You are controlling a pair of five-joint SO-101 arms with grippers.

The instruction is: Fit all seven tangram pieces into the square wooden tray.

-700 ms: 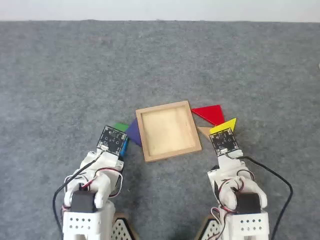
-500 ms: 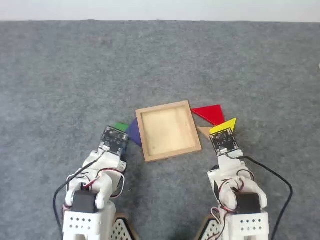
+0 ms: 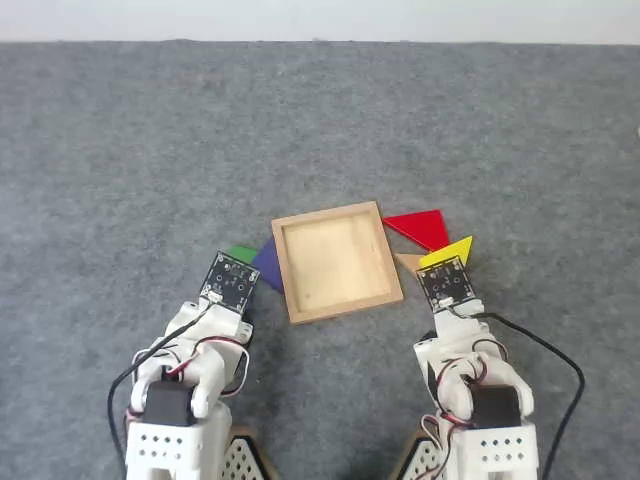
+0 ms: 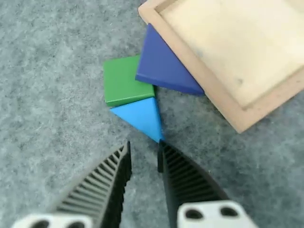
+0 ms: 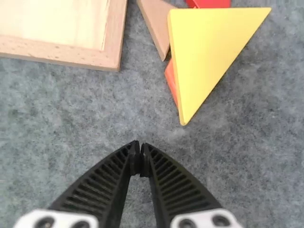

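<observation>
Wooden tray (image 3: 345,308) on grey mat (image 3: 150,150), left gripper (image 4: 144,148) slightly apart at blue triangle's (image 4: 140,116) corner, green square (image 4: 123,80) and navy triangle (image 4: 164,66) beside tray, right gripper (image 5: 140,145) closed, near yellow triangle (image 5: 209,52).

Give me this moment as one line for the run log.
tray: empty | left gripper: open, at tip of light blue triangle | right gripper: shut, short of yellow triangle, not touching
</observation>
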